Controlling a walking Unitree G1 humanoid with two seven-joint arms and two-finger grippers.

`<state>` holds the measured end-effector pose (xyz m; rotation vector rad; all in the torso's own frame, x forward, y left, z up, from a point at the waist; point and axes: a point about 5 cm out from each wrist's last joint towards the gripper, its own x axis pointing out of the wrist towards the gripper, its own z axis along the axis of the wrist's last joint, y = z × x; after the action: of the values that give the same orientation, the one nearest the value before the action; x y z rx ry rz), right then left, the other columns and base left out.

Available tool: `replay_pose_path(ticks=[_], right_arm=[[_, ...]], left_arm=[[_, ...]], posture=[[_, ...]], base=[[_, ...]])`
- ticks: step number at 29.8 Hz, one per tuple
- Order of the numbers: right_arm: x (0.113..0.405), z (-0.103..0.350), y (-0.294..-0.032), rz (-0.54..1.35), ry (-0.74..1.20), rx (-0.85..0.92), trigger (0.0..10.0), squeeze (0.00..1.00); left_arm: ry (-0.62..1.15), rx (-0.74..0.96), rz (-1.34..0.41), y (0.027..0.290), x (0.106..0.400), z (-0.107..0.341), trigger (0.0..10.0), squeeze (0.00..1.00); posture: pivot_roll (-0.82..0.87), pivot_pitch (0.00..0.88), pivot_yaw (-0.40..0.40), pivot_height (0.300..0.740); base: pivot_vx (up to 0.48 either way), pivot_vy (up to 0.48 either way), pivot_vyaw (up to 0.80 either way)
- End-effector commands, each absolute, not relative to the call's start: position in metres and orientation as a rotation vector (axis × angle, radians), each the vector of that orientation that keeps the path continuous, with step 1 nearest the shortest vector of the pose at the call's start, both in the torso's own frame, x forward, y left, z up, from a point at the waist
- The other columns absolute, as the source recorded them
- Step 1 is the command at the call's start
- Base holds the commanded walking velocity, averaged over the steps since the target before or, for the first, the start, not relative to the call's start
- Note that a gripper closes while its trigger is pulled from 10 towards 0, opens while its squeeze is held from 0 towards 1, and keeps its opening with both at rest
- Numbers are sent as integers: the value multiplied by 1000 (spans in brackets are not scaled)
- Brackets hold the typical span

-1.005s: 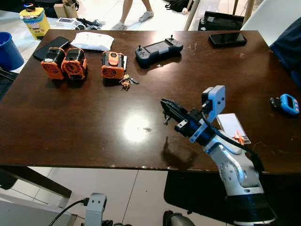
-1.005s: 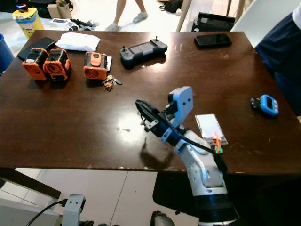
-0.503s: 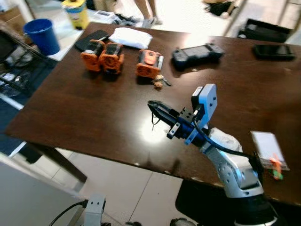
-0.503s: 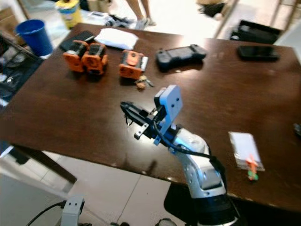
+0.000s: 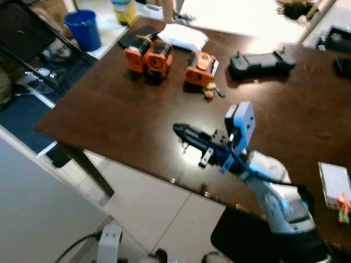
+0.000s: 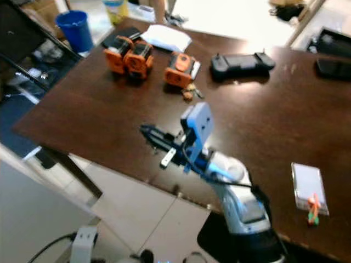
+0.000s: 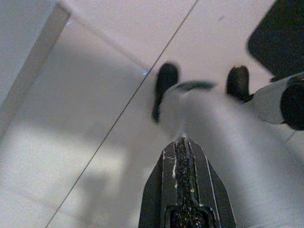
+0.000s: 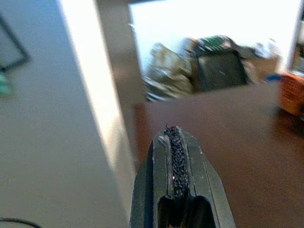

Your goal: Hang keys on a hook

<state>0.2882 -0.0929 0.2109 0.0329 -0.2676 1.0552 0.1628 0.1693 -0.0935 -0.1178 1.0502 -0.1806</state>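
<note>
We judge this the carry step: our right gripper (image 5: 181, 131), jaws closed on a small dark key bunch (image 5: 186, 145) above the dark wooden counter (image 5: 109, 109), next needs a hook found.

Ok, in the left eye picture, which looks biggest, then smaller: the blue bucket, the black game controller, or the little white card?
1. Black game controller, widest.
2. Blue bucket, close behind; it stands farther off, so real sizes are unsure.
3. White card, smallest, partly cut by the picture's edge.

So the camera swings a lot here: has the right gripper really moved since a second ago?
Yes. The right gripper was over mid-table beside the glare; it now sits nearer the table's front edge, farther from the white card.
</note>
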Motion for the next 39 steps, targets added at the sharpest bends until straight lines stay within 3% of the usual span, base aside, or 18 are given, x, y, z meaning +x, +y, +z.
replay_pose_path(ticks=[1, 6, 39], right_arm=[[285, 210, -90, 1081, -261, 32, 0, 0], [285, 210, -90, 1083, -260, 30, 0, 0], [289, 236, -85, 1109, -355, 27, 0, 0]], left_arm=[[1126, -121, -166, 172, 144, -101, 10000, 0], [1125, -118, -165, 172, 144, -101, 10000, 0], [1097, -73, -191, 173, 147, -100, 10000, 0]], posture=[[-144, 115, 86, 740], [-144, 115, 86, 740], [-142, 97, 72, 740]], base=[[-446, 0, 731], [-426, 0, 738], [0, 0, 737]])
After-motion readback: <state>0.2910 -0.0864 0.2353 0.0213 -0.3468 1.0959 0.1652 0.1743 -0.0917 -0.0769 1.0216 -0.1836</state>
